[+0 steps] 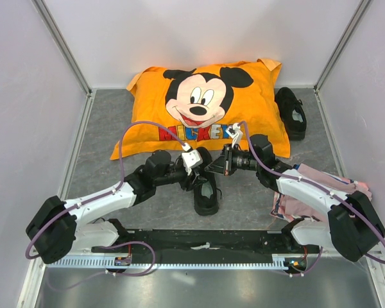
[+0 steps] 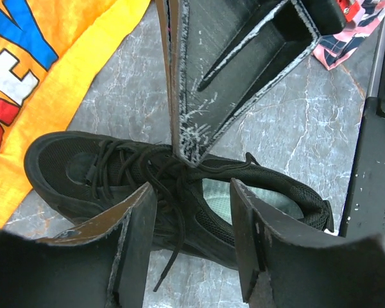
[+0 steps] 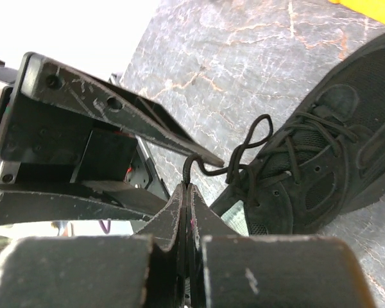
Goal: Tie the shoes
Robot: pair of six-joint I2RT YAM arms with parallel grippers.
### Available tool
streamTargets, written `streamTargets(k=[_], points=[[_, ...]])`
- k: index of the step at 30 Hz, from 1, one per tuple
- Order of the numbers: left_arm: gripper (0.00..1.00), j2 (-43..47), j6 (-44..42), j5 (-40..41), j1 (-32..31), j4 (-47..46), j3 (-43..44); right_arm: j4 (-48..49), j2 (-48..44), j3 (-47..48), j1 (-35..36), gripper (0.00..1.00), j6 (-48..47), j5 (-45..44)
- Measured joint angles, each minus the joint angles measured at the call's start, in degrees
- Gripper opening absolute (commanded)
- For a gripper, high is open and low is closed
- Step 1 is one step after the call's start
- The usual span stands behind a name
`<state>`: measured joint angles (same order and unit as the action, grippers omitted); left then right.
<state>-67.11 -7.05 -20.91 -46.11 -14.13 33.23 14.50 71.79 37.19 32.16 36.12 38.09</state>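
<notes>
Right gripper [image 3: 187, 191]: jaws pressed together, pinching 1 strand of black lace [image 3: 199, 168] at the very tips. From there the strand runs out toward the eyelets and rises into a small loop [image 3: 270, 125]. I cannot tell whether that loop belongs to a started knot. Left gripper [image 2: 192, 191]: jaws apart with nothing between them, hanging over the lacing of the near shoe [image 2: 70, 170], and the right gripper's tips come down just beyond its jaws. 1 free lace end [image 2: 167, 266] trails off the shoe's side onto the grey table [image 2: 295, 128]. The near shoe lies mid-table, toe toward the orange Mickey pillow [image 1: 147, 90] and heel toward the arm bases. The 2nd shoe [image 1: 290, 112] sits well apart at the far right, beside the pillow's edge. A pink cloth [image 1: 308, 192] lies under the right arm. Judgement: no bow shows on either shoe, so the task is early. The step in hand looks like the left gripper taking a strand while the right holds tension. To do it well, close the left jaws on 1 loose strand only, clear of the crossed lacing below. Keep the right pinch firm. Draw low and sideways, not upward, or the light shoe may lift or slide. The 2 grippers are nearly touching, so approach slowly to avoid finger contact, and mind that the trailing end is not trapped under the sole.
</notes>
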Motion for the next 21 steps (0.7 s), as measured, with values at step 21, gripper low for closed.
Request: streamTargets(k=[21], points=[[0.36, -1.7, 4.2, 0.9, 0.0, -1.4, 0.0, 8.2, -0.6, -5.2, 1.7, 0.0, 10.6, -5.6]])
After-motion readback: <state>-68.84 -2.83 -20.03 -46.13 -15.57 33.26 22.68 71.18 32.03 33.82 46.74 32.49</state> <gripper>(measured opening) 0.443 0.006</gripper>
